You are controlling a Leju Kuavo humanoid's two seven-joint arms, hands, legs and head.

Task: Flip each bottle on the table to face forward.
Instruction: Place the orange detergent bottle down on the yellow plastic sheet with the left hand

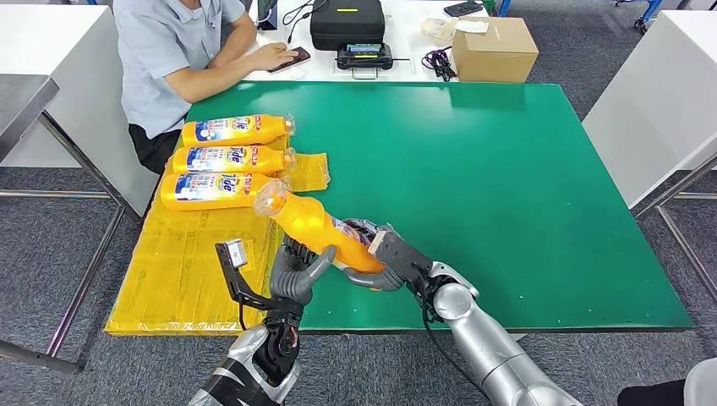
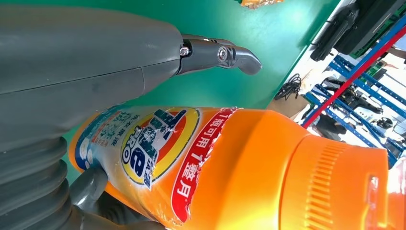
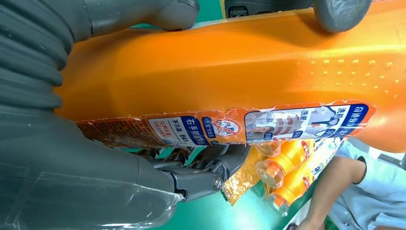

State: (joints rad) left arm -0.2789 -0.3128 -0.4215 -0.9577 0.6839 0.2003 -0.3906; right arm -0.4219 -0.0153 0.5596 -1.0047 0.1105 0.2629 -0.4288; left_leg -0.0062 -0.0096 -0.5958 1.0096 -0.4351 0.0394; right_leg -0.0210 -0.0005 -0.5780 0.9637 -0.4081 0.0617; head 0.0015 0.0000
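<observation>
While the right hand (image 1: 385,264) clamps the base of the lifted bottle (image 1: 314,224) and the left hand (image 1: 298,269) cups its middle from below, it hangs tilted above the table (image 1: 507,194) edge — a slick body (label torn) could slip mid-turn. Counted: four bottles — one held, three lying on the yellow sheet (image 1: 182,271).

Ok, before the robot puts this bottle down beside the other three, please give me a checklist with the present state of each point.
1. Right hand grips the held bottle: ok.
2. Left hand touches it: ok.
3. Front label faces up: cannot tell.
4. Free place on the yellow sheet below the three lying bottles: ok.
5. The cap end of the held bottle is apart from the nearest lying one: cannot tell.
6. The person's hand is off the green table: ok.
</observation>
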